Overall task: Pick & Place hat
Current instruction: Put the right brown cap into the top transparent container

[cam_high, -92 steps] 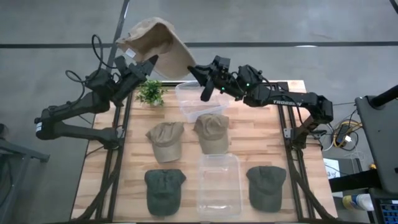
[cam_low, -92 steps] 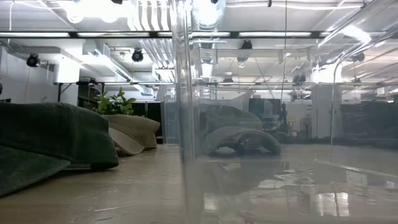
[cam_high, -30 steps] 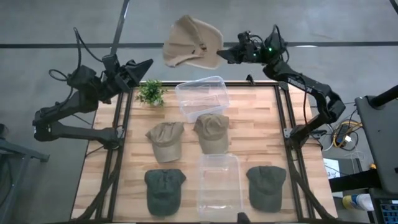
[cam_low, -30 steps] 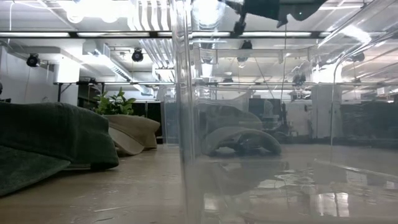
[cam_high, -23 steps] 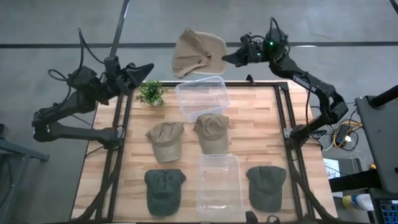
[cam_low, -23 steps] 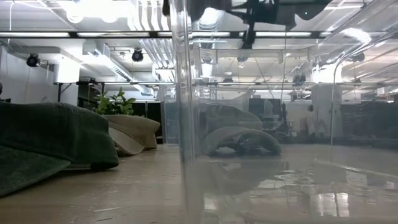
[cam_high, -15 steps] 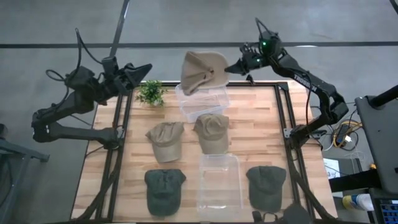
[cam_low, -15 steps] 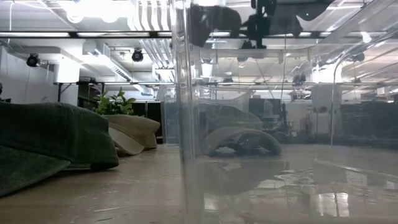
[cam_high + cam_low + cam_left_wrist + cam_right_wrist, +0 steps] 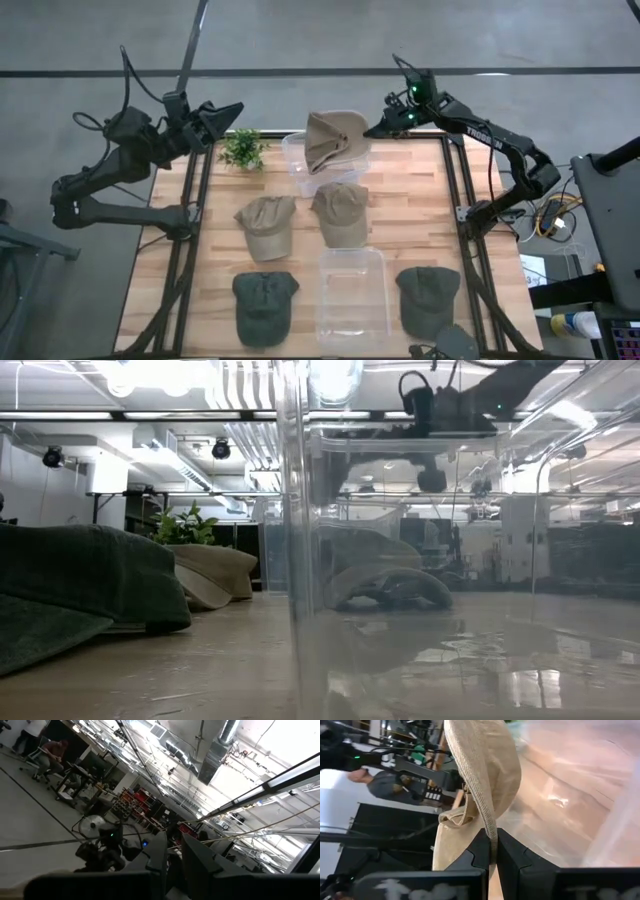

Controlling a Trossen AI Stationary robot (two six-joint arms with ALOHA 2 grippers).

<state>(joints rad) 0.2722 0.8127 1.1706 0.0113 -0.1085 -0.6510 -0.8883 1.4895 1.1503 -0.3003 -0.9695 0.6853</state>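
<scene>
A tan hat hangs over the clear container at the table's far middle. My right gripper is shut on the hat at its right side; the hat takes up the middle left of the right wrist view. My left gripper is slightly open and empty, in the air off the table's far left corner, beside the small plant. My right gripper pinches the hat's stitched brim edge between its two fingers. It comes from the table's right side, slanting down. The hat hangs from the fingers over the far container; whether it touches the container I cannot tell.
Two tan caps lie in the table's middle row. Two green caps lie near the front edge, with a second clear container between them. In the low view that container's wall stands close.
My right gripper has carried the hat from beyond the far edge toward the table and down, so that it now hangs over the far container. The hat has turned about as it moved. The gripper stays shut on it.
</scene>
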